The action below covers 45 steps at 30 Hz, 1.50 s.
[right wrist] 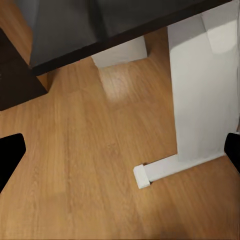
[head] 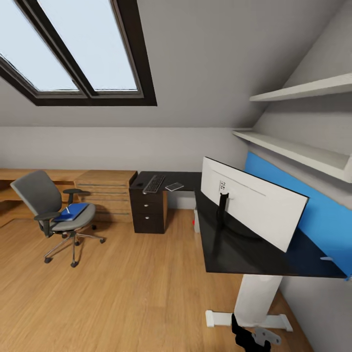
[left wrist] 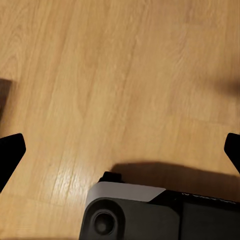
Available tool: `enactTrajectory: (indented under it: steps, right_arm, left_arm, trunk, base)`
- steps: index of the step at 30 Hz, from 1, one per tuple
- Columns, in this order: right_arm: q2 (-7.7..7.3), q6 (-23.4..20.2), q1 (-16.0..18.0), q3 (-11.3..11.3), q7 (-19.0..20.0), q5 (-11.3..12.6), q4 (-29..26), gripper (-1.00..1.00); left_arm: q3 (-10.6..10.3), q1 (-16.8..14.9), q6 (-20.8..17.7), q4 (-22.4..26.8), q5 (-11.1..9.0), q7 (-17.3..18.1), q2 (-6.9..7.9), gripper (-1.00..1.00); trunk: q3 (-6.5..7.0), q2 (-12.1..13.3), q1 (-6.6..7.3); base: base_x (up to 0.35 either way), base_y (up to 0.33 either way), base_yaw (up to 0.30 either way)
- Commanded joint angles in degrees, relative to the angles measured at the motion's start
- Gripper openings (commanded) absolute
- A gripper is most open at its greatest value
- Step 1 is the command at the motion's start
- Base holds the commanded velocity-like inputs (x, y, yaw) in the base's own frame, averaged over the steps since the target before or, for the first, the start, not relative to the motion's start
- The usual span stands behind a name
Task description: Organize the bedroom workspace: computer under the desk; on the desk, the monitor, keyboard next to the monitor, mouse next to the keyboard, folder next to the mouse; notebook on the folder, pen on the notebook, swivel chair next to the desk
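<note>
While parked on the wood floor short of the worktop (head: 215, 244), looking across the room in the head view. Likely step: approach, ahead of fetching the folder (head: 73, 212).

Left pincer (left wrist: 120, 150): spread wide, empty, dark fingertips (left wrist: 10, 152) at the frame's two side edges, aimed at bare floor above a grey and white part of the robot. Right pincer (right wrist: 120, 150): likewise spread and empty, looking at the worktop's white leg (right wrist: 200, 90) and its foot.

Monitor (head: 259, 205): already standing on the worktop, right of centre, white back toward the camera, blue wall panel (head: 313, 215) behind. Keyboard (head: 154, 184): flat on the far wing of the worktop, above the black drawers (head: 149, 208), well apart from the monitor; just beside it a small flat grey thing, too small to name. Swivel chair (head: 36, 195): mid left of the frame, well apart from the worktop, blue folder lying on its seat with something small and pale on top.

Next, by judgement: drive toward the chair, square up to the seat, lower one spread pincer to the folder's edge. Thin and flat, so probably awkward to pinch without sliding.
</note>
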<state>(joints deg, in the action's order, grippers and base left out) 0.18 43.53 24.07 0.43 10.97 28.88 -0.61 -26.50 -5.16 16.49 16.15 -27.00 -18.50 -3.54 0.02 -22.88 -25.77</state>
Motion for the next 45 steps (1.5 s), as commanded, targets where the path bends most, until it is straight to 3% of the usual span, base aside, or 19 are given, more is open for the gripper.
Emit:
enactTrajectory:
  steps: [1, 6, 14, 17, 22, 23, 25, 26, 31, 37, 45]
  right_arm:
    - [-0.13, 0.1, 0.0, 0.1, 0.5, 0.6, -0.5, 1.0]
    - [-0.62, 0.2, 0.0, 0.1, 0.7, 0.6, -5.4, 1.0]
    - [-1.87, -1.7, 0.0, 0.0, -0.8, 0.6, -18.3, 1.0]
    - [-3.56, -8.3, -0.1, 0.0, -4.8, 0.5, -27.5, 1.0]
    - [-5.8, -19.4, -0.2, 0.0, -7.9, -0.1, -39.2, 1.0]
    - [-6.47, -24.6, -0.2, -0.1, -8.6, -0.8, -43.5, 1.0]
    - [-7.11, -29.9, -0.3, -0.3, -9.1, -1.7, -47.4, 1.0]
    - [-7.88, -35.2, -0.3, -0.5, -9.6, -2.6, -50.6, 1.0]
    - [-9.81, -47.9, 0.3, -0.9, -12.2, -4.3, -55.7, 1.0]
    - [-10.44, -54.7, 3.0, -0.8, -14.1, -4.9, -57.1, 1.0]
    - [-10.65, -55.4, 3.4, -1.0, -13.7, -5.1, -56.9, 1.0]
  left_arm:
    - [-0.5, 0.0, 0.2, 0.0, -0.4, -0.3, 0.0, 1.0]
    - [-0.4, 0.0, 0.3, -0.1, -0.4, -0.2, -0.04, 1.0]
    - [-0.4, 0.0, 0.4, -0.1, -0.3, 0.0, -0.06, 1.0]
    - [-0.3, 0.0, 0.6, -0.1, -0.3, 0.0, 0.01, 1.0]
    - [-0.2, 0.0, 0.7, -0.1, -0.3, 0.0, 0.08, 1.0]
    - [-0.2, 0.0, 0.7, -0.1, -0.3, 0.0, 0.09, 1.0]
    - [-0.2, 0.0, 0.7, -0.1, -0.3, 0.0, 0.1, 1.0]
    - [-0.2, 0.0, 0.7, -0.1, -0.3, 0.0, 0.11, 1.0]
    - [-0.3, 0.0, 0.8, -0.1, -0.3, 0.1, 0.11, 1.0]
    - [-0.3, 0.0, 0.8, -0.1, -0.2, 0.1, 0.17, 1.0]
    - [-0.3, 0.0, 0.8, -0.2, -0.2, 0.2, 0.2, 1.0]
  trunk:
    - [-0.02, 0.0, -0.02]
    - [-0.02, 0.0, -0.02]
    - [-0.02, 0.0, -0.02]
    - [-0.02, 0.0, -0.02]
    - [-0.02, 0.0, -0.02]
    - [-0.02, 0.0, -0.02]
    - [-0.02, 0.0, -0.02]
    - [-0.02, 0.0, -0.02]
    - [-0.02, 0.0, -0.02]
    - [-0.02, 0.0, -0.02]
    - [-0.02, 0.0, -0.02]
  base:
    - [-0.034, -0.031, 0.0]
    - [-0.018, -0.016, 0.0]
    - [-0.004, -0.003, 0.0]
    - [0.0, 0.0, 0.0]
    - [0.0, 0.0, 0.0]
    - [0.0, 0.0, 0.0]
    - [0.0, 0.0, 0.0]
    - [0.0, 0.0, 0.0]
    - [0.001, -0.006, 0.0]
    - [0.114, -0.138, 0.0]
    - [0.213, -0.209, 0.0]
